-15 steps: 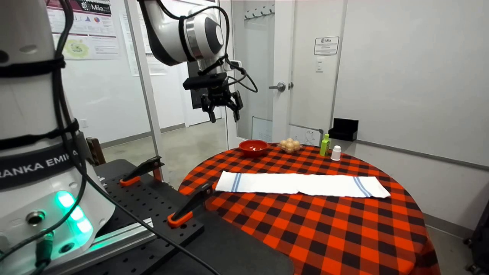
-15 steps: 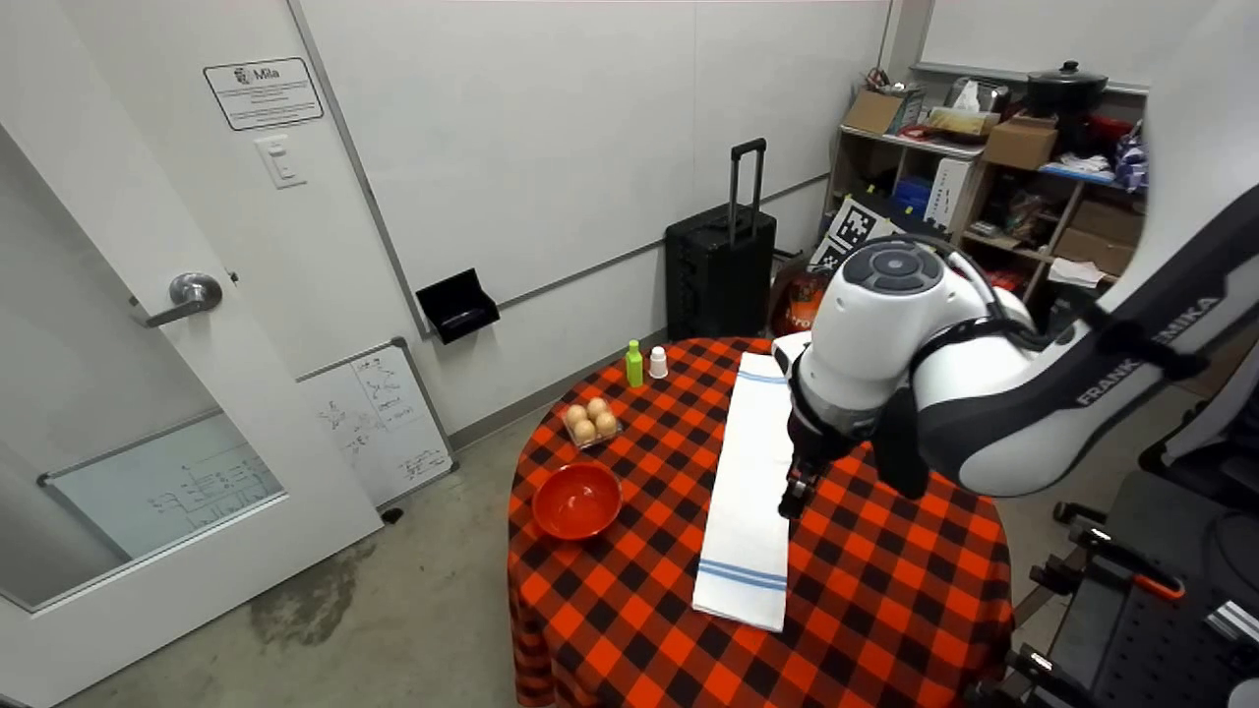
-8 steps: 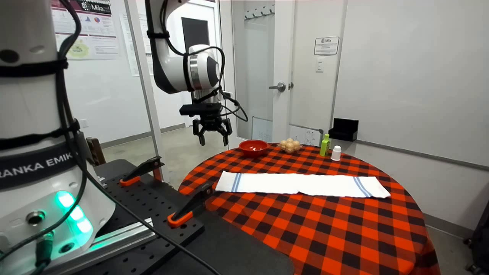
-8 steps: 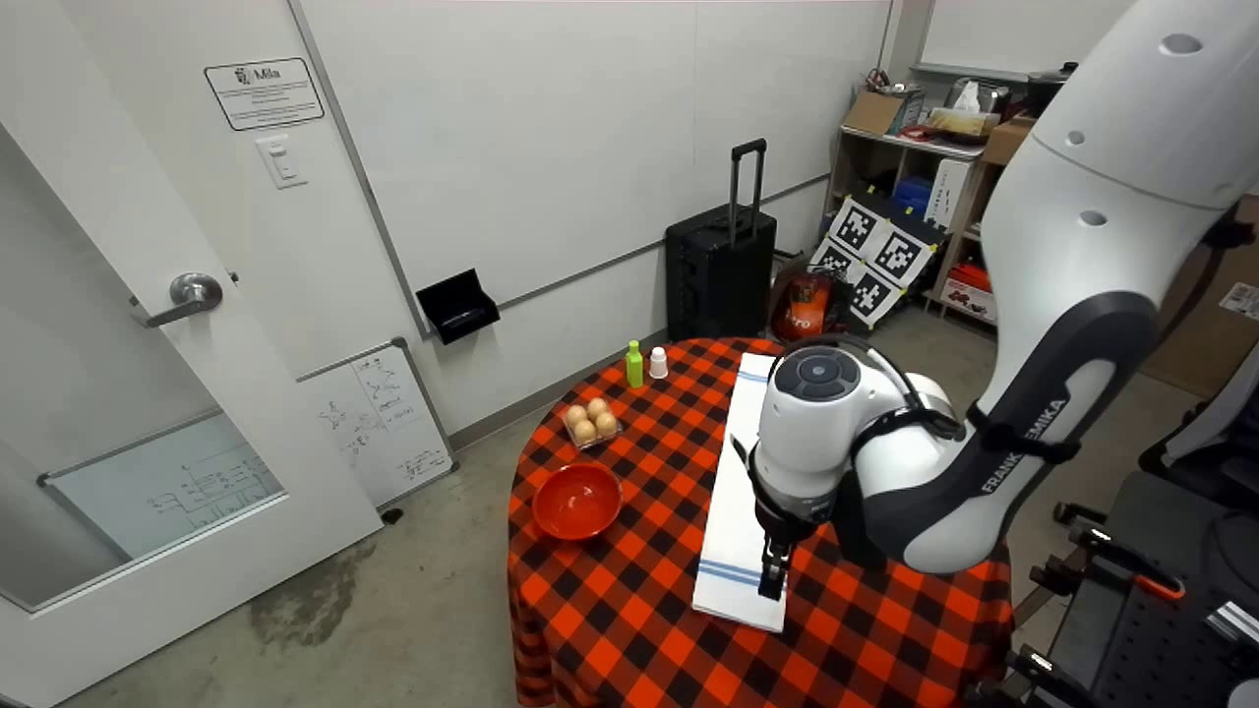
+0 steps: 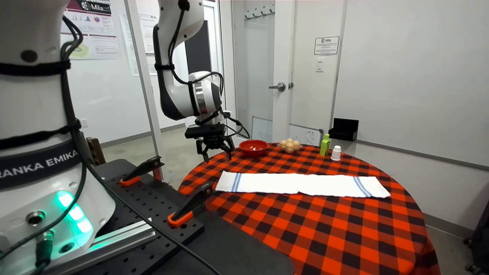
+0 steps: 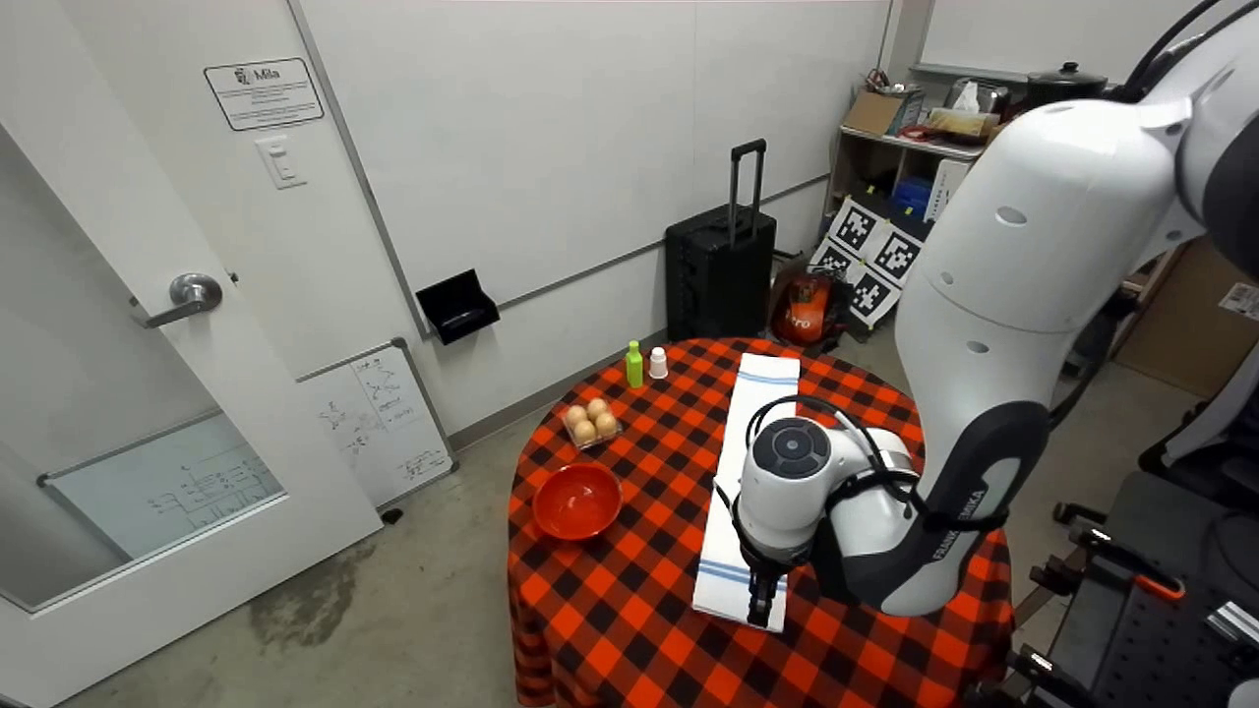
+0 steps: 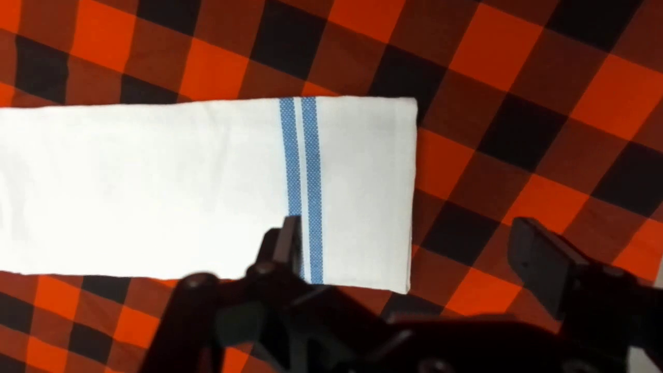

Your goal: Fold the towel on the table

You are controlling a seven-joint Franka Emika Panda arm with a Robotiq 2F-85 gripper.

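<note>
The gripper [image 5: 217,158] points downward, its fingers [image 7: 544,261] spread wide. Above it, the wrist [image 6: 782,503] hangs from the arm [image 6: 1003,275].

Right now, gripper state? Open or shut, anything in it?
Gripper: open, holding nothing; the towel lies ungripped on the table.

There's a round worktop [image 5: 332,229] here under a red-and-black checked cloth [image 6: 649,570]. The towel [image 5: 267,182] lies on it in a long strip; near the rim stand a bowl [image 6: 577,501], a tray [image 6: 600,439] of eggs [image 6: 584,431], a green bottle [image 5: 325,146] and a white bottle [image 5: 336,153].
</note>
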